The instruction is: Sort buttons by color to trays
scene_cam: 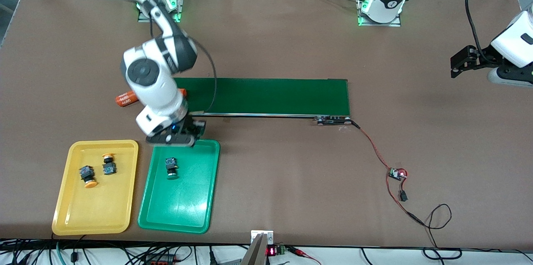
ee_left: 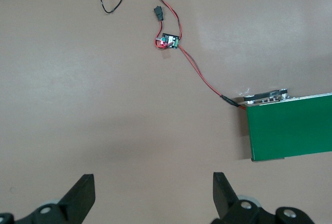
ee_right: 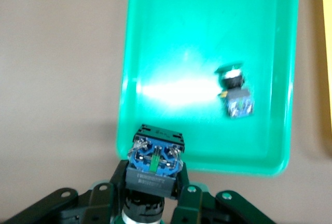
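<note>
I have the right gripper clenched on a button, which stands on end between its fingers, blue-and-black body up and cap hidden below, so I cannot tell its cap colour from here. In the front view the right gripper sits over the edge of the green tray that lies closest to the conveyor belt. That is the relation my next move turns on: the held button is only at the tray's rim, and the open floor of the tray stretches away from the gripper along the tray's long axis, toward the front camera. I judge a short carry that way would put the button clear of the rim before I let go.

One green-capped button already lies on its side in the green tray, just inside from the gripper, so I would want to drop beside it, not on it. The yellow tray next to it holds two orange-capped buttons.

The left gripper waits with its fingers spread wide and nothing in them, over bare table at the left arm's end, well apart from both trays. An orange cylinder lies by the belt, partly hidden by the right arm.
</note>
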Motion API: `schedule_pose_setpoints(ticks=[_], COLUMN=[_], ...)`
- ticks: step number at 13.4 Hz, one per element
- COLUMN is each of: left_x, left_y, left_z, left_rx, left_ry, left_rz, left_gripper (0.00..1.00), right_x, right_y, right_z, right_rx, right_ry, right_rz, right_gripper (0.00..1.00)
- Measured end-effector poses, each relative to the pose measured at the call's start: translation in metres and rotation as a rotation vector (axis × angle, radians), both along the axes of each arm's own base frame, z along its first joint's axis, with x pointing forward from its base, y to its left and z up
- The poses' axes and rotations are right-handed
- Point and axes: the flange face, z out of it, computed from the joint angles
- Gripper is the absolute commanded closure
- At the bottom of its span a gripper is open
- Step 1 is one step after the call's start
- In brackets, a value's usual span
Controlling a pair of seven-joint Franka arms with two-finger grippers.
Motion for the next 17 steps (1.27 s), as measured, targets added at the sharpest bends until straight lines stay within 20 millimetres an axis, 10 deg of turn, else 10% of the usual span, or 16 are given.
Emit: schedule_pose_setpoints(ticks=[5,8,14,17], left_x=[0.000,0.002,0.015,0.019], left_y=[-0.003,-0.014,-0.021,-0.022], left_z=[0.001,-0.003,-0.033,-0.045], left_rx=[0.000,-0.001,0.001,0.002], left_ry=[-0.003,-0.001,0.049,0.068], left_rz=[-0.005,-0.025,-0.036,-0.037], left_gripper=[0.00,0.00,0.00,0.00], right_x=[0.036,0.039,0.049,0.050], right_y=[-0.010,-0.019,-0.028,-0.036], right_z=[-0.108,-0.135,-0.116,-0.049], right_rx=[0.052,0.021,0.012,-0.058], right_ry=[-0.135,-0.153,-0.191,-0.095], right_rz=[0.038,0.059,0.054,0.020], right_gripper=[0.82,0.00,0.00,0.00])
